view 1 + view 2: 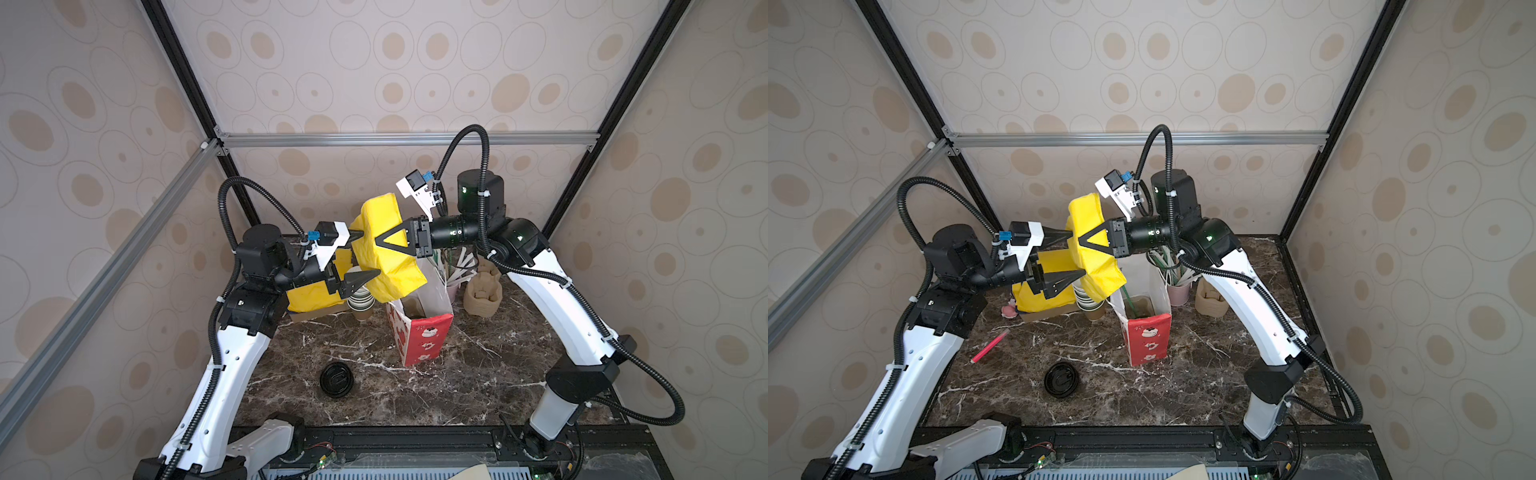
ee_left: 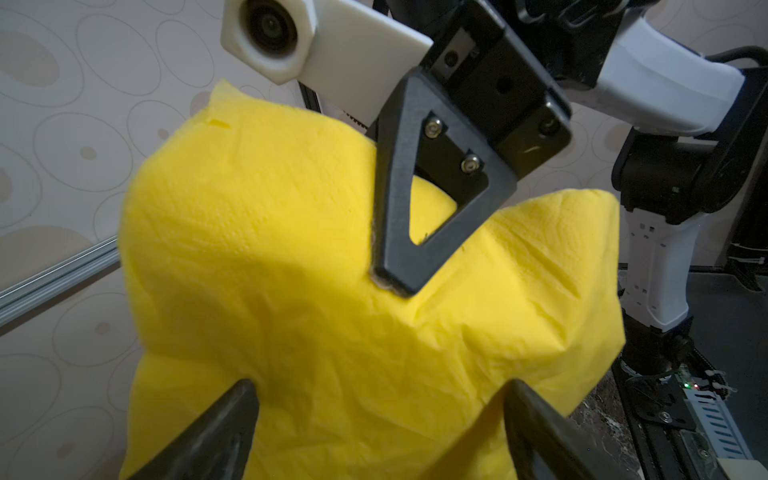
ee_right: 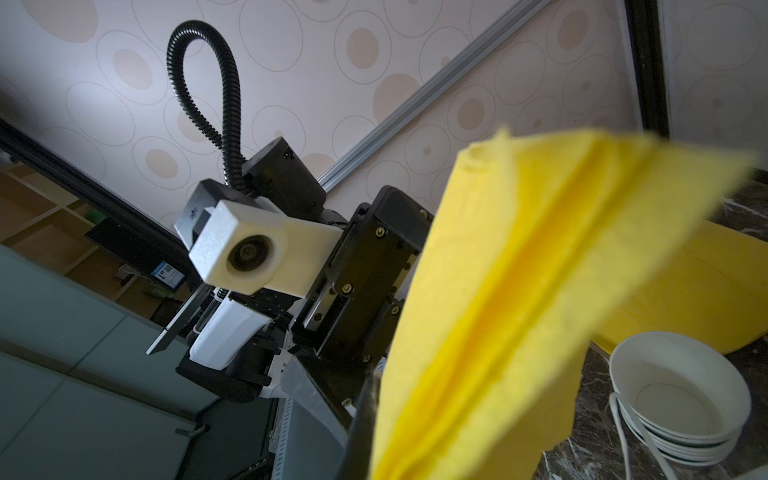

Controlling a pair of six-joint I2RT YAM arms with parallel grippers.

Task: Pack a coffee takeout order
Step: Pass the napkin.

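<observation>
Marble tabletop (image 1: 478, 374): dark, white-veined. Red paper bag (image 1: 428, 336), snowman print, stands upright and open-topped at mid-table. Lone black lid (image 1: 336, 379) lies flat nearer me, left of the bag, well apart from it. Behind-left of the bag: stack of white-rimmed cups (image 1: 360, 301), just beside a pile of yellow napkins (image 1: 307, 297) on a cardboard box (image 1: 316, 316). Behind-right: pink cup (image 1: 1177, 293) holding white sticks. I note a red stick (image 1: 990, 347) lying loose at left. Small pink item (image 1: 1009, 309) by the box, unidentifiable.
</observation>
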